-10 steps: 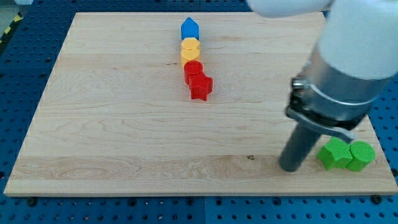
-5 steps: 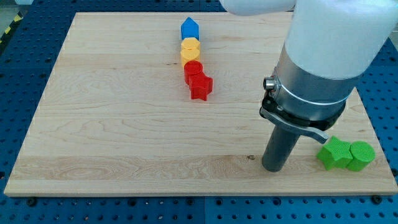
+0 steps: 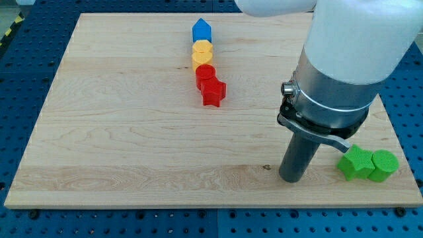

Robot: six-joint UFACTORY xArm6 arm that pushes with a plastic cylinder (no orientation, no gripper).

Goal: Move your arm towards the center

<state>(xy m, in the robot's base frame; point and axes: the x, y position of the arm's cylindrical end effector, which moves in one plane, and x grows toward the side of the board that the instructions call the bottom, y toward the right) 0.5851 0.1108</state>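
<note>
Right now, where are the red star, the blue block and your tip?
red star block (image 3: pixel 213 93), camera view, top face.
blue block (image 3: pixel 201 30), camera view, top face.
my tip (image 3: pixel 291 179), camera view, rod's bottom end.

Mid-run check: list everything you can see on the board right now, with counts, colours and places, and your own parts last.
Wooden board: 1, light wood, fills the view.
Blue block: 1, house-shaped, top of the column near the view's top centre.
Yellow block: 1, rounded, touching below the blue.
Red blocks: 2, a round one and a star, at the column's foot.
Green blocks: 2, and, side by side at the view's bottom right.
My tip: 1, dark rod, just left of the green pair, apart from it.
</note>
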